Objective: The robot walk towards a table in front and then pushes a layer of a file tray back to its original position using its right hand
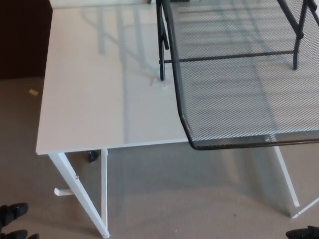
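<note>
We're close up to the white surface point(99, 99), looking steeply down. The pulled-out mesh layer point(239, 99) of the file tray fills 12 to 3 o'clock of the head view, and its front lip point(234, 144) overhangs the surface's near edge toward us. The tray's black frame upright point(161, 45) stands at about 12 o'clock, on the surface.

Hands: both are only partly in view, and we can't tell whether the right one is spread or pressed together. The black shapes at 7 o'clock point(14, 211) and 5 o'clock point(304, 232) against the carpet point(164, 199) are our fingers.

Risks from here, as we judge them:
- Lip juts past the edge at about body level. One more step and our torso hits it before the hand does, which gives an uncontrolled shove.
- Layer sits right of centre and runs out of frame at 3 o'clock. We can't see its right corner, so a push aimed blind may land off-centre, skew the layer and jam it in the frame.
- Mesh is open weave. Fingers could snag in it if we push on the floor of the layer rather than the rim.
- Frame is light and the surface looks glossy. Pushing hard could slide the whole tray toward 12 o'clock instead of seating the layer.
- Pressing down on the overhanging lip could tip the tray forward.
</note>
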